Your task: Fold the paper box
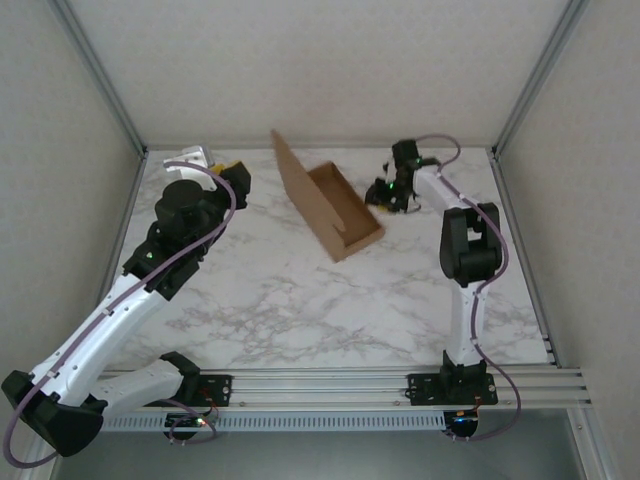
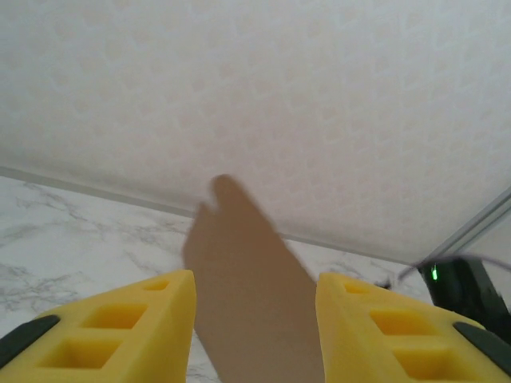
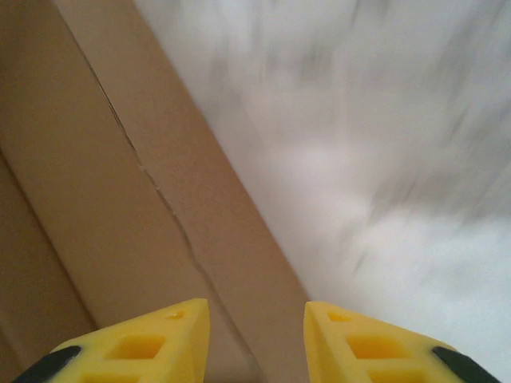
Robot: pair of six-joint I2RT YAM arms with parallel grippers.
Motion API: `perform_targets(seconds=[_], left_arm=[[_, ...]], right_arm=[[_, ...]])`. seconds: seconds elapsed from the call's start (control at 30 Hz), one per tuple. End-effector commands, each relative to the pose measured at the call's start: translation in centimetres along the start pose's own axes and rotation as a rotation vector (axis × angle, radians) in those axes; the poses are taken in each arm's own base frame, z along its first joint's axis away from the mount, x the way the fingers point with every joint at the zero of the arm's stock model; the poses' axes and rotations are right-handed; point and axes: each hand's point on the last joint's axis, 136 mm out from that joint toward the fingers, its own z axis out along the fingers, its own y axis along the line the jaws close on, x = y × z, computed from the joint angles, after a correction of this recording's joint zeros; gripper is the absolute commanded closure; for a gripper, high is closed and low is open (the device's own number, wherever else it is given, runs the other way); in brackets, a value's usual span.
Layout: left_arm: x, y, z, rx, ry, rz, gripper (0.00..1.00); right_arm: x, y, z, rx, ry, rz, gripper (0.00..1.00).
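The paper box (image 1: 335,205) is a shallow brown cardboard tray at the back middle of the table, lying at an angle, with its tall lid flap (image 1: 289,176) standing up on the left side. My left gripper (image 1: 236,180) hovers a short way left of that flap, apart from it. In the left wrist view the left gripper (image 2: 255,291) is open, and the flap (image 2: 239,271) rises beyond the gap. My right gripper (image 1: 390,192) is just off the box's right end. It (image 3: 257,311) is open over a creased cardboard wall (image 3: 120,199), with nothing clamped.
The marble table (image 1: 300,300) is ringed by white walls with aluminium posts at the back corners (image 1: 140,140). The right arm's dark wrist shows at the far right (image 2: 471,287) in the left wrist view. The right wrist view is smeared by motion.
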Motion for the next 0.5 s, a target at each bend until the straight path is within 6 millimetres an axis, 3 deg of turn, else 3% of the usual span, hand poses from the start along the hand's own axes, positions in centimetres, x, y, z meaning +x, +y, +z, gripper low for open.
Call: perform_targets(seconds=[0.0,0.07,0.17,0.33,0.47], left_arm=[[0.5,0.5,0.3,0.01,0.025,-0.021,0.57],[0.2,0.8,0.4,0.007,0.026,-0.018,0.57],[0.0,1.2,0.6,0.006,0.026,-0.026,0.57],[0.6,1.8,0.7,0.0,0.035,-0.043,0.57],[1.3,2.4,0.3,-0.011,0.047,-0.035,0.56]], right_arm=[[7.3,7.8,-2.5,-0.204,0.012,-0.104,0.62],[9.6,7.8,-3.8,-0.182,-0.025,-0.134,0.61],[9.3,5.1,-5.0,-0.074,-0.126,-0.11,0.55],[5.4,4.5,-3.4,0.06,-0.149,-0.15,0.52],[1.0,5.2,-2.0,0.178,-0.146,-0.33,0.46]])
